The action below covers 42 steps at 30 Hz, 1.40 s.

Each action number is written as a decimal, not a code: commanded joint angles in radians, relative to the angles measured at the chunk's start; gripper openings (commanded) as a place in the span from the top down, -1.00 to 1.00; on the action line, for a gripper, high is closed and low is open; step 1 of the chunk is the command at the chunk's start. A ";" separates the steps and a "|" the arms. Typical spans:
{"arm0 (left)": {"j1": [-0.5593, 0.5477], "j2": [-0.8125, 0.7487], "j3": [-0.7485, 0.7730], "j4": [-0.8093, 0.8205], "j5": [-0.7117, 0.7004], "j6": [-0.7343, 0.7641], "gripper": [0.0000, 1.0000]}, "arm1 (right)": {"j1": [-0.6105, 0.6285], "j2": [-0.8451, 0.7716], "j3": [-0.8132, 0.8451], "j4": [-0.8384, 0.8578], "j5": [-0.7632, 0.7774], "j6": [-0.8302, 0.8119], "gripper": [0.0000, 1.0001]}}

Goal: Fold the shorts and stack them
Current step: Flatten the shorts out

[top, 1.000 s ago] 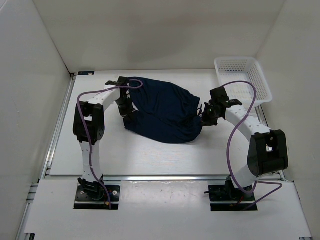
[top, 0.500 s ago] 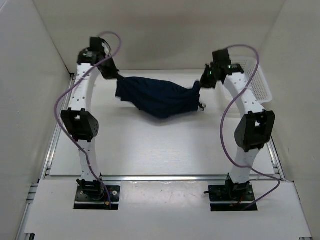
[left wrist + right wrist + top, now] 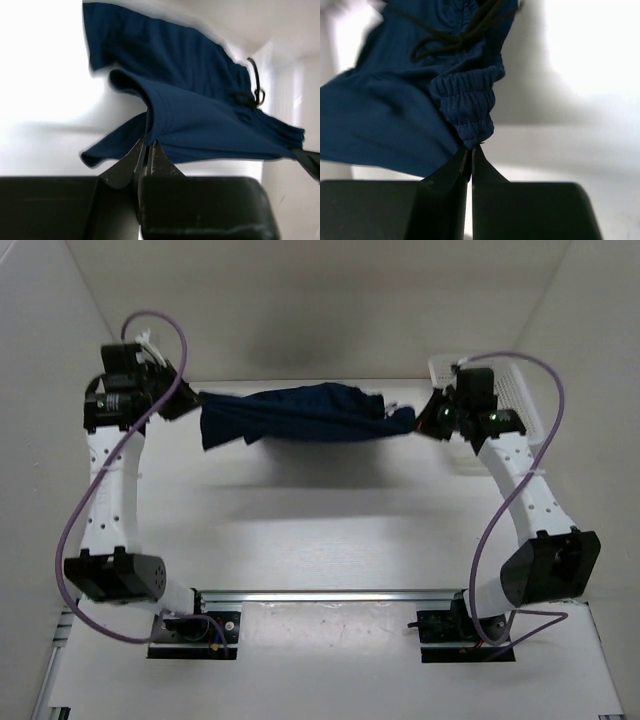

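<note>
Dark navy shorts (image 3: 290, 415), stretched wide in the air above the white bench (image 3: 300, 530), left gripper (image 3: 188, 402) clenched on a fabric edge, right gripper (image 3: 422, 420) clenched on the ribbed waistband below the drawstring (image 3: 455, 37), white mesh basket (image 3: 515, 400) far right.

**Light and image quality across the three views**

Top view: bright, even overhead light fills the white enclosure. The shorts (image 3: 300, 412) cast a soft grey shadow on the table (image 3: 300, 530). Wrist views: backgrounds are blown out to white. Cloth edges smear in the left view, while ribbing is crisp in the right. The left gripper (image 3: 148, 145) and right gripper (image 3: 470, 150) read as featureless black.
</note>
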 commanded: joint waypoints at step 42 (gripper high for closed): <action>-0.157 0.102 -0.863 0.115 -0.406 -0.257 -0.17 | 0.042 -0.201 -0.707 0.059 0.014 0.092 0.09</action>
